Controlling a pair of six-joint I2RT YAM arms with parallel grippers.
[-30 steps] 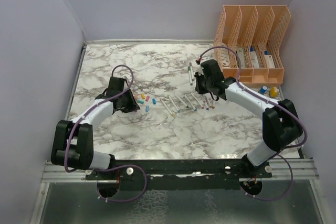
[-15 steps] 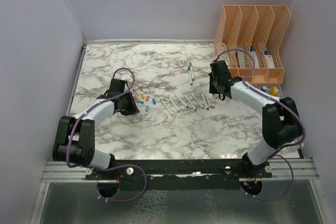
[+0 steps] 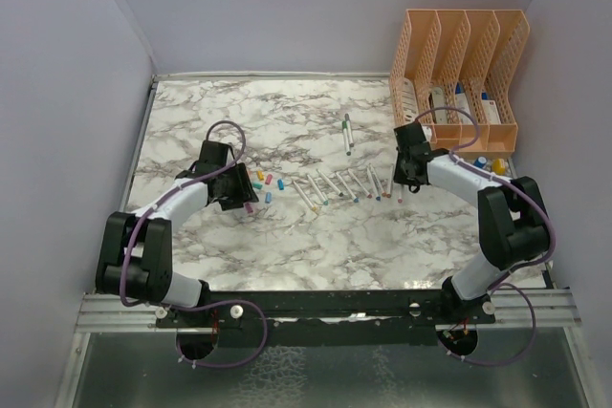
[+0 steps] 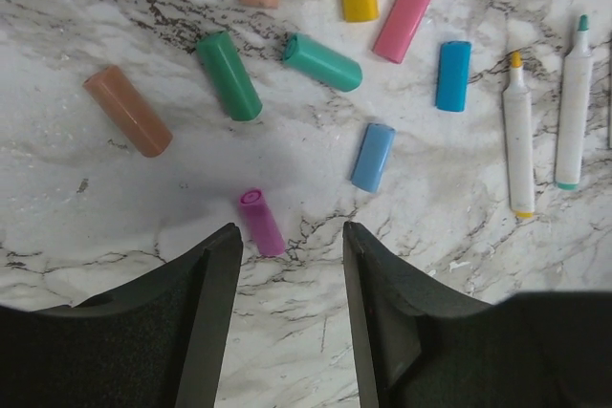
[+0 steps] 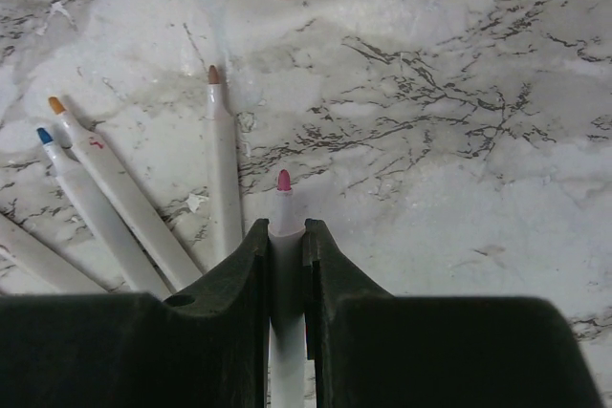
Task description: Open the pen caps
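Several loose pen caps (image 4: 322, 61) in teal, green, orange, pink, yellow and blue lie on the marble table (image 3: 287, 236). A magenta cap (image 4: 261, 222) lies alone just ahead of my left gripper (image 4: 292, 246), whose jaws are open and hold nothing. In the top view that gripper (image 3: 239, 194) sits at the left of the cap cluster (image 3: 263, 180). My right gripper (image 5: 285, 231) is shut on a white pen (image 5: 284, 212) with a bare pink tip. It is at the right end of the row of uncapped pens (image 3: 335, 185).
A peach lattice organiser (image 3: 459, 54) stands at the back right, close behind the right gripper. Small blue and yellow items (image 3: 490, 166) lie in front of it. Two pens lie side by side behind the row. Uncapped pens (image 5: 222, 169) lie just left of the held one.
My left gripper has opened, and the magenta cap now lies on the table in front of it. My right arm has moved right and nearer, carrying the pen.
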